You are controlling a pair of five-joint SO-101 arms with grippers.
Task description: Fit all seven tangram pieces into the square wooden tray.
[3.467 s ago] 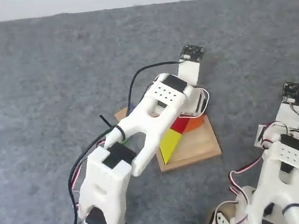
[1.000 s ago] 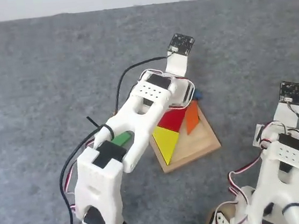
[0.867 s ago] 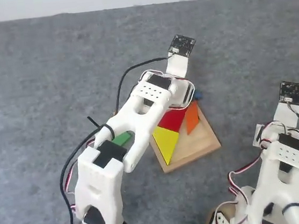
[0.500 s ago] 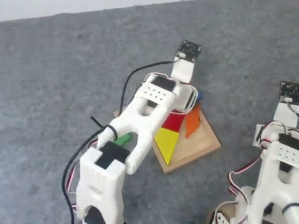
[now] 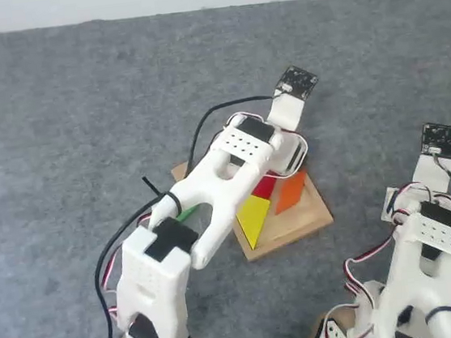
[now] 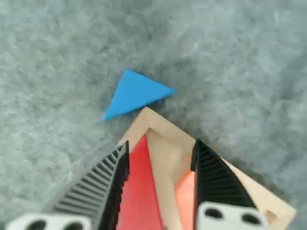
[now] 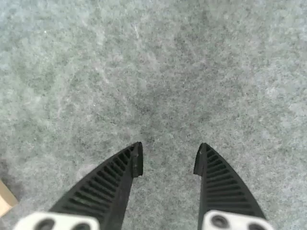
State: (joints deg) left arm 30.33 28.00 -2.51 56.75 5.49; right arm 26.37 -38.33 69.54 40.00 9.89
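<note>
Left gripper (image 6: 160, 146) hangs spread and empty over the tray (image 5: 298, 220), right of centre in the high view, which holds the red piece (image 6: 139, 187), yellow piece (image 5: 253, 215) and orange piece (image 5: 291, 192), while the blue triangle (image 6: 136, 93) lies outside beside its corner, not yet fitted.

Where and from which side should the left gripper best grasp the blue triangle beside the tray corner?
From straight above, since the blue triangle lies flat on the carpet by the tray corner. Probably pinch across its short width, long edge to opposite tip, with the open left gripper.
</note>
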